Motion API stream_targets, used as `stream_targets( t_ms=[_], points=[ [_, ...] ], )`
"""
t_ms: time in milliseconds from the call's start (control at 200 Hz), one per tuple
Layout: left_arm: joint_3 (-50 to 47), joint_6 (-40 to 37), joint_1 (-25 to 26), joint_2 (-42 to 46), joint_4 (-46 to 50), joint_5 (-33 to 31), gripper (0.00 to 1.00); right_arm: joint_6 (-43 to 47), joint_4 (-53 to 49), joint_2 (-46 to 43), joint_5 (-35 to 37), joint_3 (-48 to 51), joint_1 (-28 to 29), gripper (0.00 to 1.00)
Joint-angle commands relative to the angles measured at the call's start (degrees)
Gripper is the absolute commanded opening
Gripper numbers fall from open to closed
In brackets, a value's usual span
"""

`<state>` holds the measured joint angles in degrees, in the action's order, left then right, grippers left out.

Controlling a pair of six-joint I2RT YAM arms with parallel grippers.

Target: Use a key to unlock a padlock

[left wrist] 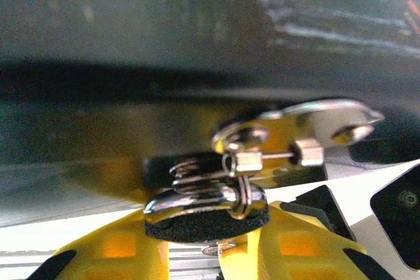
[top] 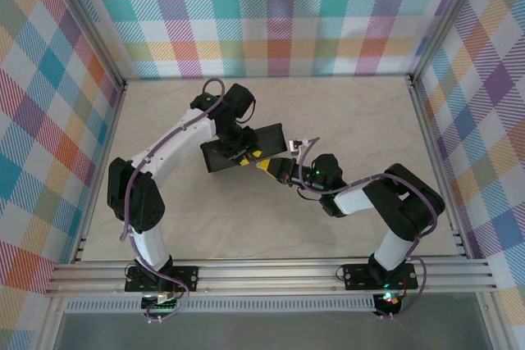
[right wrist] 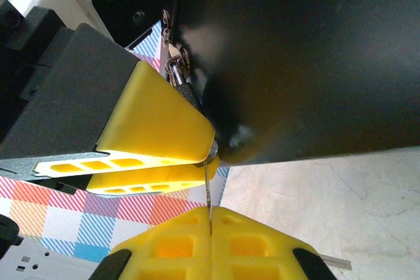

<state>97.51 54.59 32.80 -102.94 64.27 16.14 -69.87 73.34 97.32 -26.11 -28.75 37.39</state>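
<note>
Padlock: small dark body (left wrist: 203,225) w/ silvery shackle on top, wedged between the yellow fingers at bottom of left wrist view, right up against the box's side.
Shackle: bright curved metal, lying approx. level over the body; a small silver link & pin joined it to the hasp (left wrist: 308,122) above-right.
Left gripper (left wrist: 205,244): pinched on the padlock body, one pad each side, jaws only partly apart w/ the lock filling the gap.
Key: thin silvery blade (right wrist: 207,185), stood approx. upright in right wrist view, lower end buried between the right fingers, upper end at the tips of the left fingers (right wrist: 157,126).
Keyhole: couldn't be made out, so whether the blade was inside the lock couldn't be told.
Right gripper (right wrist: 211,218): pressed together on the key, no visible gap other than the blade itself.
Box (right wrist: 295,63): big, black-sided, standing on the table, turned at an angle; the padlock hung at its lower-left corner in right wrist view.
Arms: in overhead view both met near mid-table (top: 246,227), left arm from the left w/ the box at its tip, right gripper just below-right of the box.
Walls: pastel plaid on 3 sides.
</note>
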Motion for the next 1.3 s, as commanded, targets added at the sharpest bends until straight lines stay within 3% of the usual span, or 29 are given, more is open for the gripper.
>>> stream_targets(
  t_ms=[0, 1295],
  points=[
    [-0.5, -0.3, -0.4, 3.5, 0.0, 3.4, 0.0, -0.2, 4.0, 0.9, 0.5, -2.4, -0.6, 0.0],
    [-3.5, 1.7, -1.7, 4.7, -4.4, 7.4, 0.0, -1.5, 7.3, 6.8, 0.4, -8.7, 0.7, 0.0]
  ],
)
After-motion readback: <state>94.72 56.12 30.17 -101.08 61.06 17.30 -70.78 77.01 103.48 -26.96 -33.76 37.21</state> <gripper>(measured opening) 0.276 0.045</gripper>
